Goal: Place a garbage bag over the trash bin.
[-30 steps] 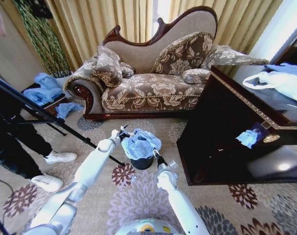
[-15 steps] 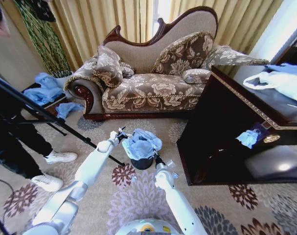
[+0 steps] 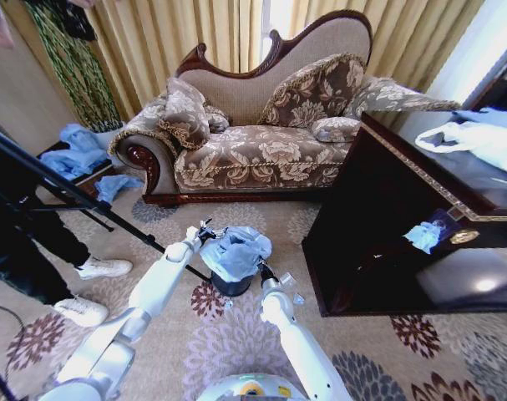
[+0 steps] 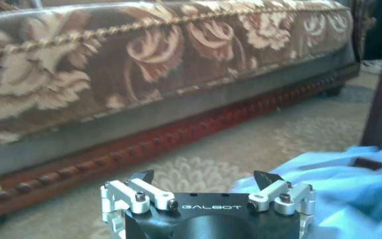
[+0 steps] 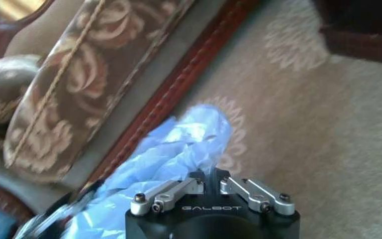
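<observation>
The black trash bin (image 3: 233, 286) stands on the patterned carpet in front of the sofa. The light-blue garbage bag (image 3: 236, 250) is bunched over its top and hides the rim. My right gripper (image 3: 261, 268) is at the bin's near right side. In the right wrist view this right gripper (image 5: 208, 178) is shut on a fold of the garbage bag (image 5: 171, 149). My left gripper (image 3: 205, 231) hovers just left of the bag. The left wrist view shows the left gripper (image 4: 204, 177) open with nothing between its fingers, and the garbage bag (image 4: 340, 191) beside it.
An ornate sofa (image 3: 261, 142) stands behind the bin, and a dark wooden cabinet (image 3: 387, 217) stands close on the right. A black tripod leg (image 3: 86, 205) slants across the floor at left, beside a person's white shoes (image 3: 103, 268). Blue bags (image 3: 73, 150) lie far left.
The bag's bunch has sunk a little lower over the bin and shifted slightly left and nearer. Both grippers have drawn a bit toward me with it.
</observation>
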{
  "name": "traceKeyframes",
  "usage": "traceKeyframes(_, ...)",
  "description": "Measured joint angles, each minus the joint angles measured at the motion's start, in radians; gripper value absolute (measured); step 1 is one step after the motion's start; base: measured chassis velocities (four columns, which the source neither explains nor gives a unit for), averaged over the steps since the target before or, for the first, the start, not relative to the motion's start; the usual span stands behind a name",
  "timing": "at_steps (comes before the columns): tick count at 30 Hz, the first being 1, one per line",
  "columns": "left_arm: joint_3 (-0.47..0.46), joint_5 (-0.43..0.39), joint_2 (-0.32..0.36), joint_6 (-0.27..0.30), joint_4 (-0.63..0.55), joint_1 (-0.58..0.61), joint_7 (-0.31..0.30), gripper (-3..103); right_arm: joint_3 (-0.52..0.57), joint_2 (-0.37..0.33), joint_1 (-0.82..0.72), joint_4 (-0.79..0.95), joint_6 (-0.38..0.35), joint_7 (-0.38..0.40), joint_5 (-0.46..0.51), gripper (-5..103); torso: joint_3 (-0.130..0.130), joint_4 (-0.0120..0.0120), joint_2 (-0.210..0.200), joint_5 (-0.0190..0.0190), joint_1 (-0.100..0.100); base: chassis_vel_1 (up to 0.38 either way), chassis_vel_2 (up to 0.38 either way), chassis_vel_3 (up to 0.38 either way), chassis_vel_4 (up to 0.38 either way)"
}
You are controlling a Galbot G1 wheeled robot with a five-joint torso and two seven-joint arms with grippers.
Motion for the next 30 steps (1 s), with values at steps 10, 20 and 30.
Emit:
traceKeyframes(10,-0.002,0.001,0.003,-0.006,0.006,0.003,-0.005,100,-0.017,-0.01,0.006,-0.01,0.027,-0.023,-0.085,4,0.0,0.0004,0.0,0.0002,0.0,0.0,0.0,0.0,0.0)
traceKeyframes(20,0.001,0.003,-0.004,-0.014,0.005,0.009,-0.015,100,0.002,-0.041,0.018,-0.056,0.049,-0.123,-0.188,4,0.0,0.0003,0.0,0.0002,0.0,0.0,0.0,0.0,0.0)
traceKeyframes(30,0.006,0.002,0.0,-0.016,0.011,0.006,-0.011,100,0.022,-0.096,0.014,-0.076,0.034,-0.16,-0.166,2,0.0,0.0,0.0,0.0003,0.0,0.0,0.0,0.0,0.0)
